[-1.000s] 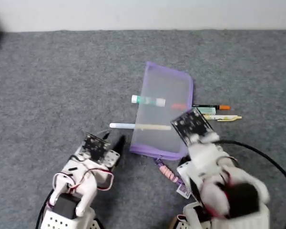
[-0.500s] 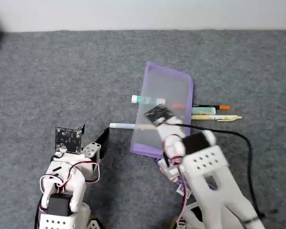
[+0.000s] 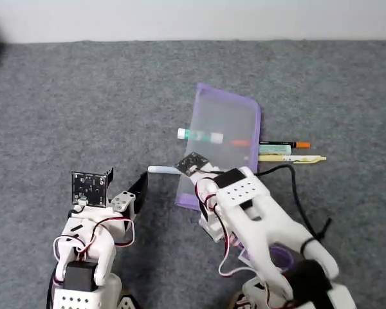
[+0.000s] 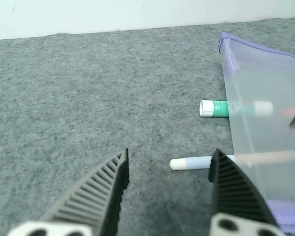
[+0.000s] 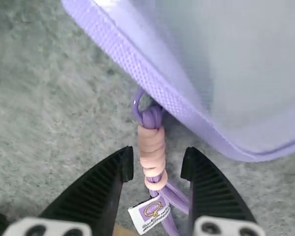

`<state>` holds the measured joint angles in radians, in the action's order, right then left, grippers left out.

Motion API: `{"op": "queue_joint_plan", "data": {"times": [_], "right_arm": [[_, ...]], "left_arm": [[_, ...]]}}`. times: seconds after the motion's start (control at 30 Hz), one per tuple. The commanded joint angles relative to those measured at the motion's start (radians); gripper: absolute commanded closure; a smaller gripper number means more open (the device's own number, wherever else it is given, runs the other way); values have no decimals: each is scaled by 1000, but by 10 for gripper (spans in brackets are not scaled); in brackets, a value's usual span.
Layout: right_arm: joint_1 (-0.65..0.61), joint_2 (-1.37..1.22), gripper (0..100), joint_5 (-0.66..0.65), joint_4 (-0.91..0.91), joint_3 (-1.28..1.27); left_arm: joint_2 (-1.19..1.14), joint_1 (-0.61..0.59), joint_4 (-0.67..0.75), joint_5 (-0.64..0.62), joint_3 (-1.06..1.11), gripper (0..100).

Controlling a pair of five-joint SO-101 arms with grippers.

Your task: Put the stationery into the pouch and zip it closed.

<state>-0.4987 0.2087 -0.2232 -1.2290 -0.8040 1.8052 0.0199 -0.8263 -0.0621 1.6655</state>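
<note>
Risk: right gripper (image 5: 156, 158), spread astride the zipper pull (image 5: 152, 142), may drag the unpinned pouch (image 5: 216, 69) with pens (image 3: 284, 149) poking out; left gripper (image 4: 169, 160) also spread.

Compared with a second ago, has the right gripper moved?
Yes. The right gripper swung leftward along the near edge of the pouch, away from the pens, and now sits open around the zipper pull.

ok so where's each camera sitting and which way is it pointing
High view: fixed above the table, looking down on the pouch and both arms.
Left wrist view: on the left arm, facing along the table at the white pen; its open jaws in front.
Right wrist view: on the right arm, close above the zip pull, open jaws either side of it.
Shared: high and left wrist both show the white pen.
</note>
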Motion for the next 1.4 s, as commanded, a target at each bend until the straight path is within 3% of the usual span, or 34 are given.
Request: {"op": "queue_joint_plan", "data": {"times": [0.0,0.23,0.4,0.43,0.67,0.97,1.17,1.37], "right_arm": [[-2,-44,832,11,31,5],[-2,-179,835,6,97,2],[-4,-163,998,8,93,38],[-2,-143,977,5,74,44],[-2,143,991,3,-111,103],[-4,624,991,0,-271,273],[-10,769,991,-92,-372,345],[-122,848,991,-89,-455,347]], "left_arm": [[14,-6,2,-14,-61,739],[14,-6,2,-14,-62,739],[14,-6,-2,-15,-64,739],[14,-6,-3,-15,-64,739],[14,2,-20,-9,-128,739],[14,6,-190,-8,-229,715],[12,127,-173,-8,-232,675],[12,213,-138,-8,-225,676]]}}
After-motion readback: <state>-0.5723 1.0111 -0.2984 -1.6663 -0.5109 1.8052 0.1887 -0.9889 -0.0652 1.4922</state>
